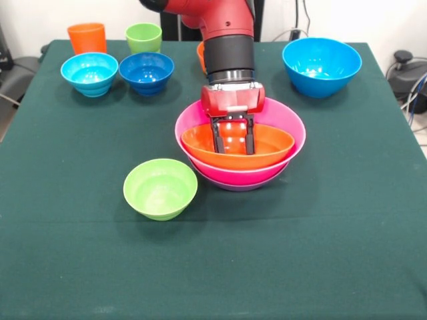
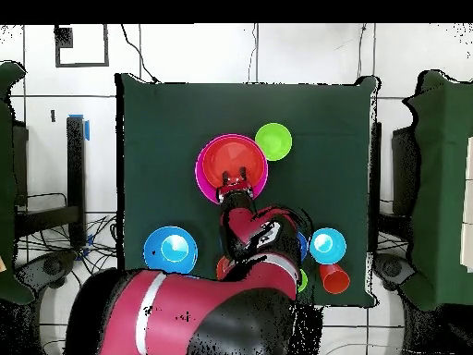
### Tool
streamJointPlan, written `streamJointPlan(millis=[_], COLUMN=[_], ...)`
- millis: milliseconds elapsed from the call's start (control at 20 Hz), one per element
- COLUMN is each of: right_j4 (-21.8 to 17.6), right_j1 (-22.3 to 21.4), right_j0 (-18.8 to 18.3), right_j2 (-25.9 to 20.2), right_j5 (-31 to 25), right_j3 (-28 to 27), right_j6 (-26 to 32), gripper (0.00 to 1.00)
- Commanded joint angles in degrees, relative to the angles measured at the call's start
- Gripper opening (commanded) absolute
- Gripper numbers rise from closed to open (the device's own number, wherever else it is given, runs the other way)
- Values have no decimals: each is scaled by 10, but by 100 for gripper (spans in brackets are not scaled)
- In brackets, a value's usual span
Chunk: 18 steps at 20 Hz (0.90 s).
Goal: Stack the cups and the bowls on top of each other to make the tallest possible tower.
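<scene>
The tower stands mid-table: a wide shallow orange bowl (image 1: 275,143) nested in a pink bowl (image 1: 295,128), with a purple rim (image 1: 241,188) showing underneath. My gripper (image 1: 233,151) slants down into the orange bowl, open, its fingers apart with nothing between them. From overhead the gripper (image 2: 233,176) sits over the tower (image 2: 205,166). A small lime-green bowl (image 1: 160,189) lies just left of the tower. The big blue bowl (image 1: 321,65) is at the far right. The orange cup (image 1: 87,37) and green cup (image 1: 143,37) stand at the far left.
A light-blue small bowl (image 1: 89,73) and a dark-blue small bowl (image 1: 146,72) sit in front of the cups. A small orange bowl (image 1: 200,55) is mostly hidden behind my arm. The dark green table cloth (image 1: 333,233) covers the whole table.
</scene>
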State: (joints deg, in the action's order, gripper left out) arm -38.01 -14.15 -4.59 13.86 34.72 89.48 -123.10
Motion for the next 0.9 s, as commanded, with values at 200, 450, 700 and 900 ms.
streamJointPlan(millis=[200, 450, 700, 900], right_j4=[-59, -25, -10, -12], right_j1=[17, -5, -15, -23], right_j0=[-112, -156, -163, -164], right_j2=[-255, -314, -322, -326], right_j5=[-344, -445, -485, -500], right_j3=[2, 27, 35, 41], right_j6=[5, 63, 73, 75], gripper=[100, 100, 100, 100])
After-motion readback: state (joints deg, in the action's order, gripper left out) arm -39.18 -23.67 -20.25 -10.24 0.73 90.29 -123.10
